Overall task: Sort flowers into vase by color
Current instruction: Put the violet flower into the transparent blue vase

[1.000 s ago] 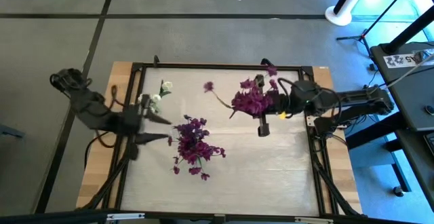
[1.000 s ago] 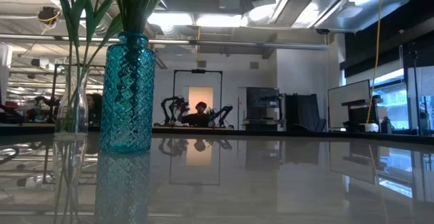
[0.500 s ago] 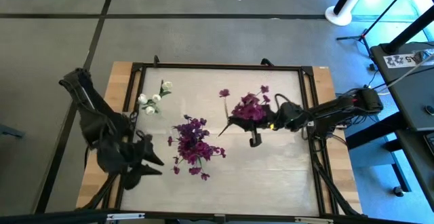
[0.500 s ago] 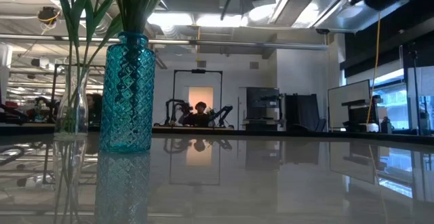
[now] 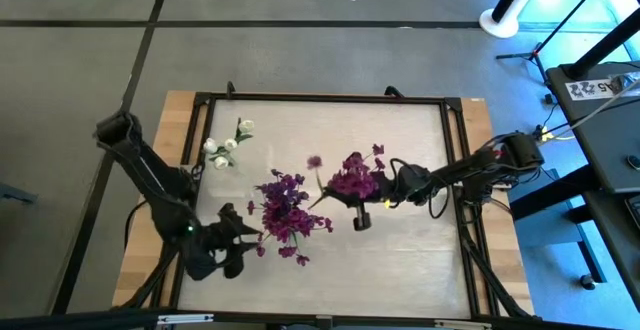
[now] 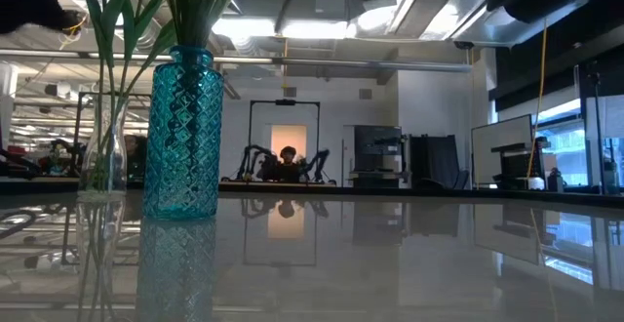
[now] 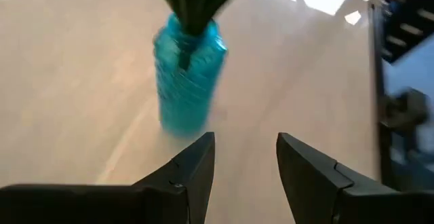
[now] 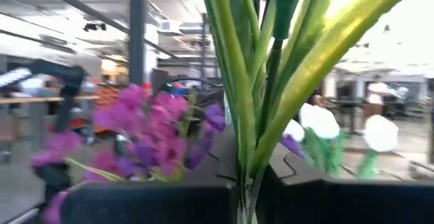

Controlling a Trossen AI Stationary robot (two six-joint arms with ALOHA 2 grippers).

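High view: our right gripper (image 5: pixel 362 213) sits at 3 o'clock of table centre, fingers clamped on a purple bunch (image 5: pixel 352 178). Half a second ago it was farther right. Left gripper (image 5: pixel 238 238) at 8 o'clock, beside the purple flowers (image 5: pixel 284 210) in the blue vase; earlier it hung higher up in the frame. White flowers (image 5: pixel 226 144) stand at 10 o'clock.

Low view: blue vase (image 6: pixel 183 132) and clear vase (image 6: pixel 101 152) both hold stems; we judge sorting partly done, the held bunch left.

Left wrist: fingers (image 7: pixel 192 166) narrowly apart, empty, facing the vase.

Right wrist: stems (image 8: pixel 245 81) pinched.
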